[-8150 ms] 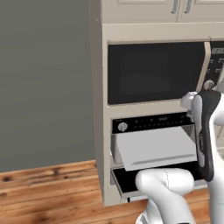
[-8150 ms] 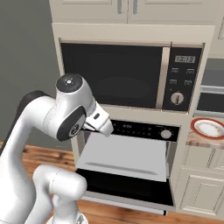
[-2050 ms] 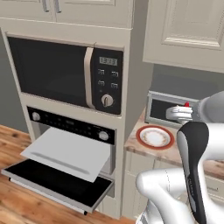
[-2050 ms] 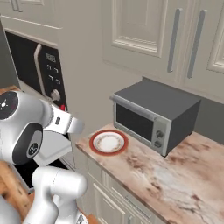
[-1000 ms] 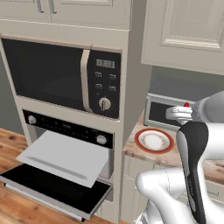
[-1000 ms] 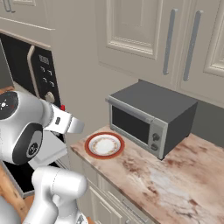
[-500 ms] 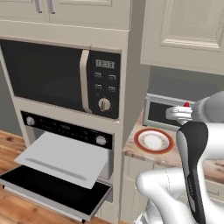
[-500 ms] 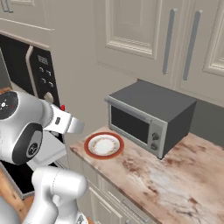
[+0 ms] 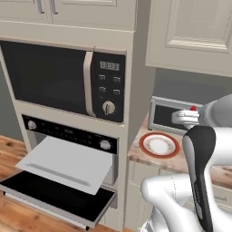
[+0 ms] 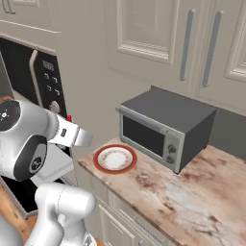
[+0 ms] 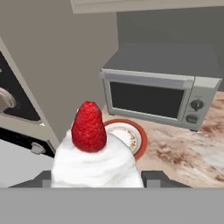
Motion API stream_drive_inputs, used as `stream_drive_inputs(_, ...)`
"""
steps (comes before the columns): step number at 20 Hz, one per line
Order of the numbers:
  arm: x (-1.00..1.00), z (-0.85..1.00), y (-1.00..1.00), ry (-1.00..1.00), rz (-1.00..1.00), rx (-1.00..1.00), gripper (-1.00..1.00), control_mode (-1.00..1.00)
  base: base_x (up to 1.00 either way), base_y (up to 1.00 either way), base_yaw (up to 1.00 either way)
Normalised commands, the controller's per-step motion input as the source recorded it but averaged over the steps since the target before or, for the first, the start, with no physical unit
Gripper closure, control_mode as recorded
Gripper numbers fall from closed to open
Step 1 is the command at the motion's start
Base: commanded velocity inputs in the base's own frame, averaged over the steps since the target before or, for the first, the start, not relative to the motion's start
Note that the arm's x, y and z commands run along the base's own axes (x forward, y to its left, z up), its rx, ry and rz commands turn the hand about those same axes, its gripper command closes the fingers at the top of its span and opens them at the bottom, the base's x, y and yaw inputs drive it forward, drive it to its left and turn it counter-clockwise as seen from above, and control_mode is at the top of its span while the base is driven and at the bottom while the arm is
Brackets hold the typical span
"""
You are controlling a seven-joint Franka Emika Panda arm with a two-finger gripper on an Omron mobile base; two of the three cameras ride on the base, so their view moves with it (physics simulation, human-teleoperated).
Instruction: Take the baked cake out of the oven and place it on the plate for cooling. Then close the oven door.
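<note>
White baked cake (image 11: 97, 166) clamped in the gripper (image 11: 97, 179), short of the plate (image 11: 139, 141); early release likely drops it onto the marble counter (image 11: 192, 151), or tips it.

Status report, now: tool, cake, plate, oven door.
Tool shut on cake, held above the counter short of the plate. Plate bare. Toaster oven behind it. Oven door down.
</note>
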Motion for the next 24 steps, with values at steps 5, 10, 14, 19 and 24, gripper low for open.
stream_drive_inputs(5,0.00,0.00,0.00,0.00,0.00,0.00,1.00,1.00,-0.46,0.17,0.00)
stream_drive_inputs(10,0.00,0.00,0.00,0.00,0.00,0.00,1.00,1.00,-0.12,0.07,-0.01)
stream_drive_inputs(14,0.00,0.00,0.00,0.00,0.00,0.00,1.00,1.00,0.02,0.26,-0.05)
stream_drive_inputs(19,0.00,0.00,0.00,0.00,0.00,0.00,1.00,1.00,0.00,0.30,-0.13)
stream_drive_inputs(24,0.00,0.00,0.00,0.00,0.00,0.00,1.00,1.00,0.12,0.25,-0.16)
